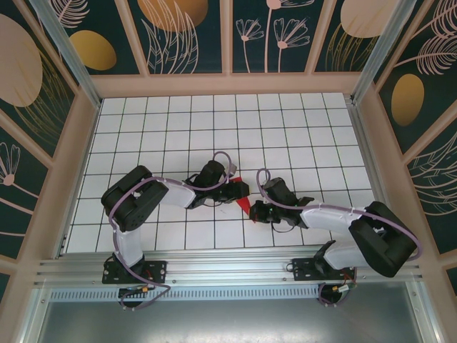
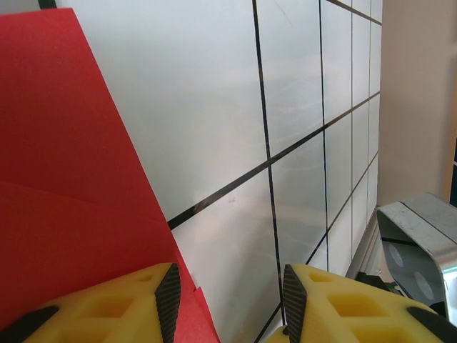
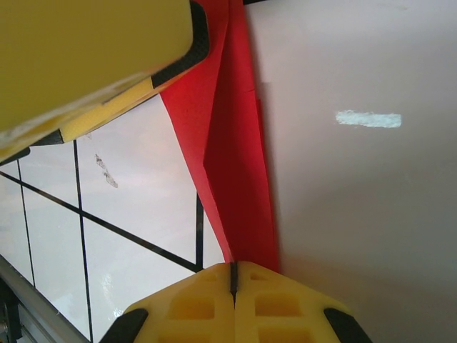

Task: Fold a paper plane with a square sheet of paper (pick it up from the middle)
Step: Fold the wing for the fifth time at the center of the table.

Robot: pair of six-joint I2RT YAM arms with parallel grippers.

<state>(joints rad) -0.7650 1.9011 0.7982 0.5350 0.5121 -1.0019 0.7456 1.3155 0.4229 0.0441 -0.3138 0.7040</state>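
Top view: folded red paper (image 1: 245,204) on table (image 1: 214,121), approx. 6 o'clock of ctr. L gripper (image 1: 239,189) at paper's 11 o'clock, jaws spread, one finger (image 2: 128,307) over paper. R gripper (image 1: 255,212) at 4 o'clock, jaws pressed together at paper's narrow end; pinch unclear.

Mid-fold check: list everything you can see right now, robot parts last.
folded paper sheet: one, bright red, on the table between the two grippers
table: one, white with black grid lines, inside the enclosure
wall panels: several, dark teal with tan plant patterns, on three sides of the table
mounting rail: one, silver metal, at the near edge by the arm bases
left gripper: one, yellow fingers, open, at the sheet's edge
right gripper: one, yellow fingers, shut on the sheet
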